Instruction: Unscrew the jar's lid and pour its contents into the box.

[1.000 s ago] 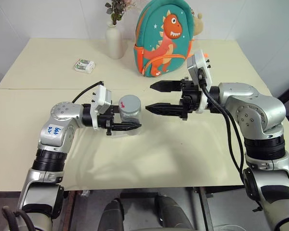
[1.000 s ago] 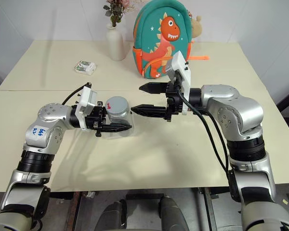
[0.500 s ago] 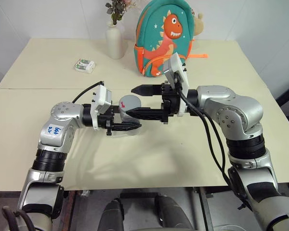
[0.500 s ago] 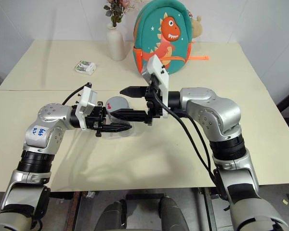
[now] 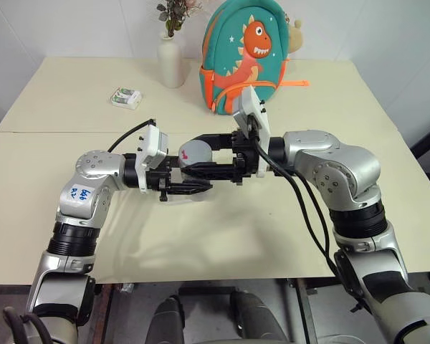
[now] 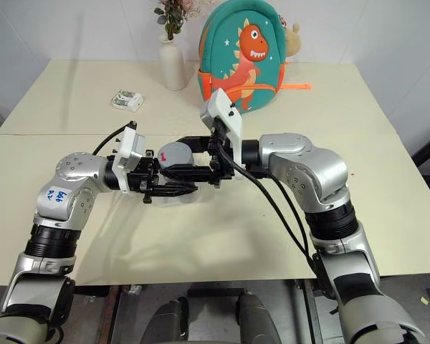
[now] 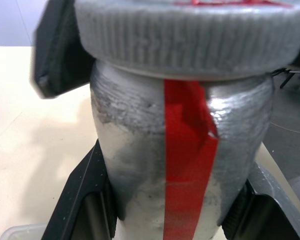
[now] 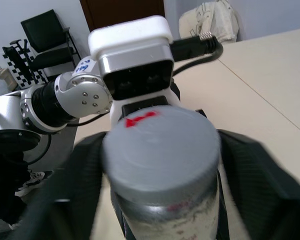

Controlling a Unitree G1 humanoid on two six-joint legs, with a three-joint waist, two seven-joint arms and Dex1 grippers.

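The jar (image 7: pixel 180 165), silvery with a red stripe, is held upright above the table with my left gripper (image 5: pixel 193 179) shut on its body, one finger on each side. The grey lid (image 6: pixel 173 153) with a small red mark sits on top of it. My right gripper (image 5: pixel 192 156) reaches in from the right, level, and its two black fingers (image 8: pixel 250 175) press on opposite sides of the lid (image 8: pixel 160 145). A corner of the clear box (image 7: pixel 17 231) lies on the table just below the jar.
At the back of the cream table (image 5: pixel 272 236) stand a teal dinosaur backpack (image 5: pixel 247 54) and a white flower vase (image 5: pixel 170 61). A small white-and-green packet (image 5: pixel 125 97) lies at the back left.
My right gripper has moved left from open air to the jar, and its wide-open fingers have closed around the lid. The left gripper and the jar stayed in place.
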